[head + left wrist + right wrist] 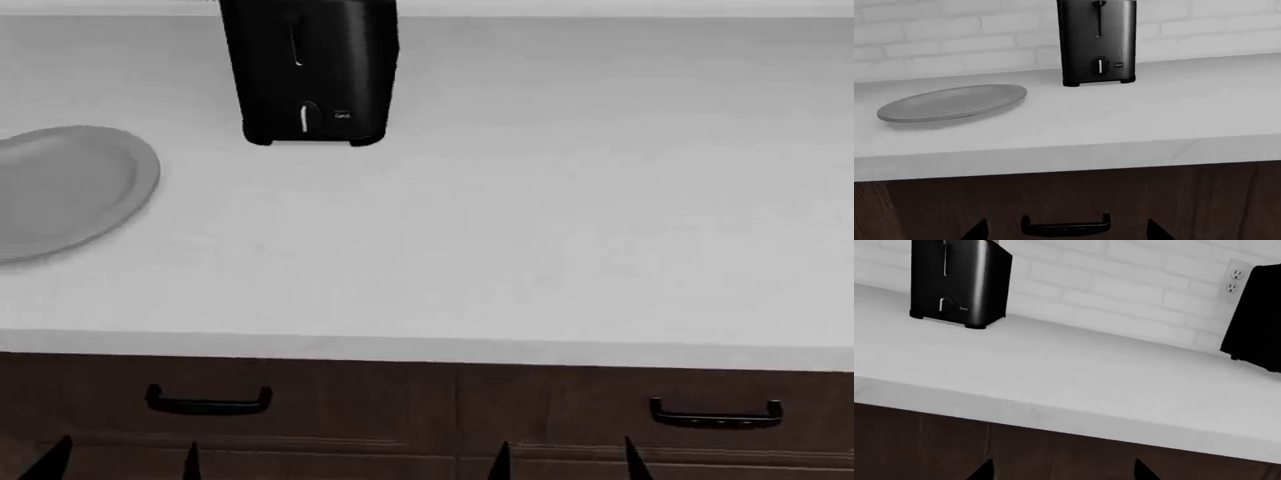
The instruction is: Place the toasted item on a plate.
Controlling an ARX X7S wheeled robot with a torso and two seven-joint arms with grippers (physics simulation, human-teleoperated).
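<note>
A bit of toast shows above the black toaster; its small label is unreadable; round grey plate is cropped; both grippers' jaws spread wide.

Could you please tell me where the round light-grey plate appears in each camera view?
Head view: round light-grey plate at the left edge, partly cut off.
Left wrist view: plate, whole, on the counter.
Right wrist view: not in it.
Shared landmark: black toaster, in all three.
</note>
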